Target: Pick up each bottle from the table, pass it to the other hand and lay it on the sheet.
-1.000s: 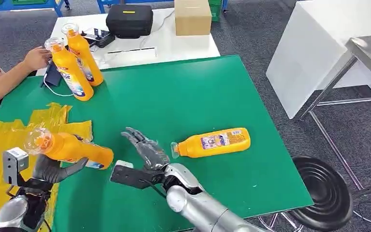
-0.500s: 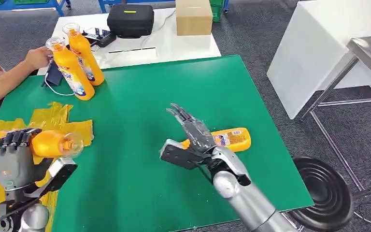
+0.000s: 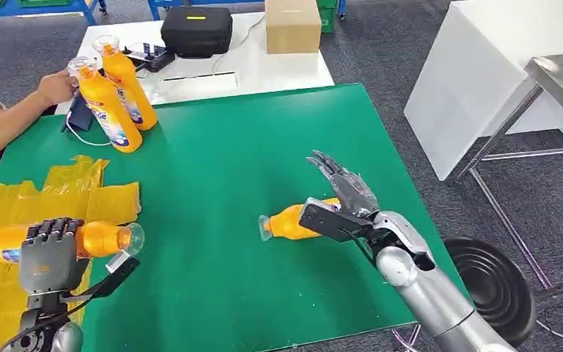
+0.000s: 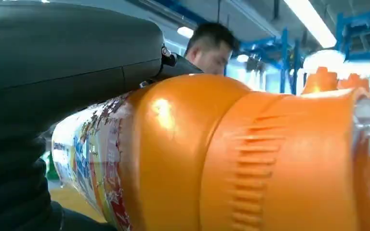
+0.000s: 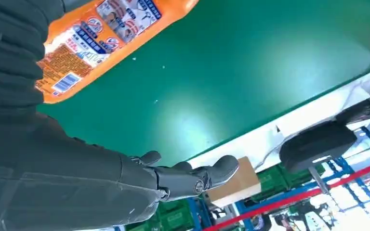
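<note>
My left hand (image 3: 46,258) grips an orange bottle (image 3: 102,238) lying sideways over the yellow sheet (image 3: 59,192), clear cap pointing right; up close in the left wrist view the orange bottle (image 4: 231,159) sits against the hand (image 4: 53,72). A second orange bottle (image 3: 289,222) lies flat on the green table (image 3: 227,161), its cap to the left. My right hand (image 3: 341,194) hovers open over its far end, fingers spread. The right wrist view has that bottle (image 5: 111,33) beside the open right hand (image 5: 173,180). Two more orange bottles (image 3: 113,95) stand upright at the far left.
A person's hand (image 3: 55,88) rests by the standing bottles. Behind the green table a white table (image 3: 264,66) carries a black case (image 3: 196,29) and a cardboard box (image 3: 292,26). To the right stand a white cabinet (image 3: 484,81) and a black stool (image 3: 495,290).
My right hand swept right and now hovers over the lying bottle. My left hand turned the held bottle flat and moved it over the yellow sheet.
</note>
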